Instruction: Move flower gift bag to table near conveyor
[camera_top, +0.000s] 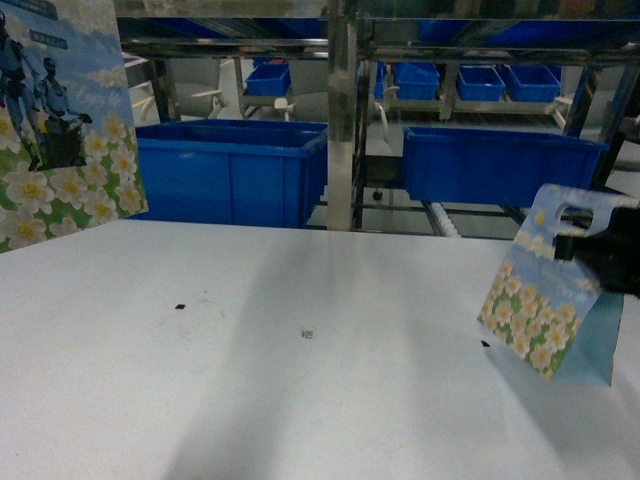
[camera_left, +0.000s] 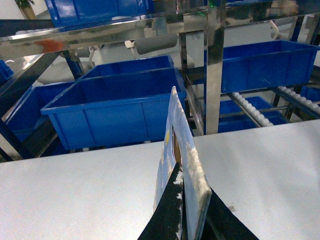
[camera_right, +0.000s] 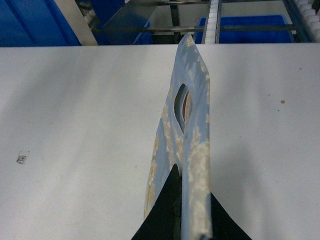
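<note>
At lower right, a flower-printed paper gift bag (camera_top: 535, 315) was pinched by its side edge in the right gripper (camera_top: 580, 245), tilted above the white matte table (camera_top: 300, 400), presumably for setting down.

A second flowered bag (camera_left: 180, 165) was pinched likewise by the left gripper (camera_left: 182, 210).

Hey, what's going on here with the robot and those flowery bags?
Each arm holds a flower gift bag by its side edge over the white table. The right gripper is clamped on the right-hand bag, which hangs tilted with its bottom at or just above the tabletop. The left gripper grips the other bag at the left edge of the head view. The steel roller conveyor with blue bins stands just behind the table.
</note>
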